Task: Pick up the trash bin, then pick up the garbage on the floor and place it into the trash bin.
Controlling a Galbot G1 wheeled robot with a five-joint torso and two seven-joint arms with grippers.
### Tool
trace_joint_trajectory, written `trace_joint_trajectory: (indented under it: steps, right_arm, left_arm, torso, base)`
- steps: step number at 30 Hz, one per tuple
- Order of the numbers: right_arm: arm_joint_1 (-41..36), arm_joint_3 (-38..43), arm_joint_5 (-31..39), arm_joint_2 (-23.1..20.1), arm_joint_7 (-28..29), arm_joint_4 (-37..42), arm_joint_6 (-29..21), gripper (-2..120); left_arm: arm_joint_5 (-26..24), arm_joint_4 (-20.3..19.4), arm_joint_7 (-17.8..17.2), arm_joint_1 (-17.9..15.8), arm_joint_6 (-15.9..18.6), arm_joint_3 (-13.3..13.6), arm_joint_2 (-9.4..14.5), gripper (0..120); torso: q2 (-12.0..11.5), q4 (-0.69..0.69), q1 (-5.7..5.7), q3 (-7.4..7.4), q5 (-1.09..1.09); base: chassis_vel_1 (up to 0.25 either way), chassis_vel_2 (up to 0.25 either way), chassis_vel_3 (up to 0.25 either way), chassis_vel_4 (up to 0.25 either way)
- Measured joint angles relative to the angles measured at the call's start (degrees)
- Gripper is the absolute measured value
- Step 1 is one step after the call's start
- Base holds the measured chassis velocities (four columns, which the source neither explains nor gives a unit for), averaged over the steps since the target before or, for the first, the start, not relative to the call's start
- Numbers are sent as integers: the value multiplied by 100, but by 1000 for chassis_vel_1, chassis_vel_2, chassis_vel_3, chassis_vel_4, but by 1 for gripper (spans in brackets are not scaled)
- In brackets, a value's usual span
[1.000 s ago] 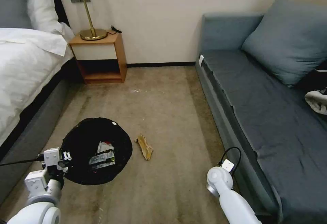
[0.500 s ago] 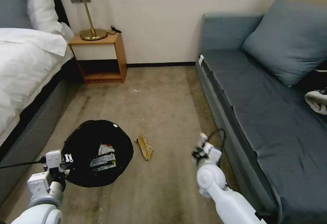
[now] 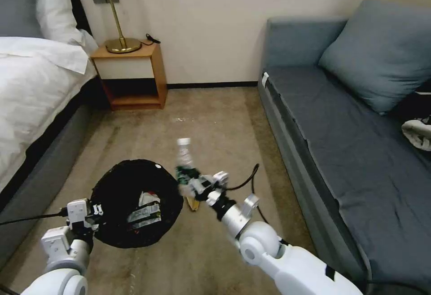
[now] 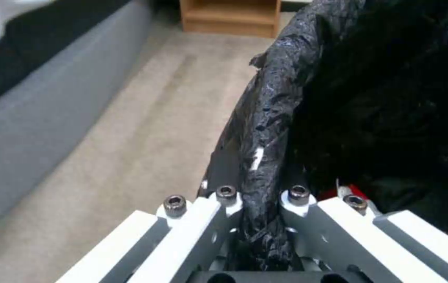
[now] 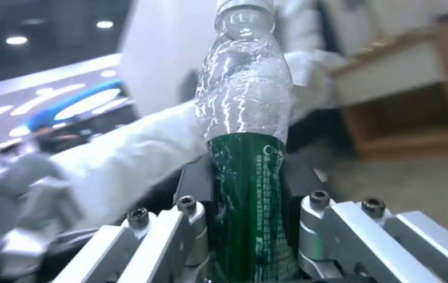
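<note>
Bottle held up beside the bin.
The right gripper (image 3: 191, 183) squeezes the clear bottle (image 3: 183, 159) upright, cap up, beside the trash bin (image 3: 117, 187); the left gripper (image 3: 92, 214) pinches its black rim.

Brown wrapper (image 3: 193, 203) partly behind arm

High head view, close wrist views
</note>
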Motion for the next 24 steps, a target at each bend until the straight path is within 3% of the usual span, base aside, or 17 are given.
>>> trace_joint_trajectory:
  steps: [12,24]
  right_arm:
    - [411,-465,-641,93,-75,-410,124,23]
    - [368,-481,-598,104,260,-238,-130,65]
  left_arm:
    - [-74,-63,42,-120,127,57,-97,2]
    - [20,-34,60,-149,129,79,-138,2]
  torso:
    - [0,0,0,0,0]
    - [0,0,0,0,0]
  base:
    - [0,0,0,0]
    - [0,0,0,0]
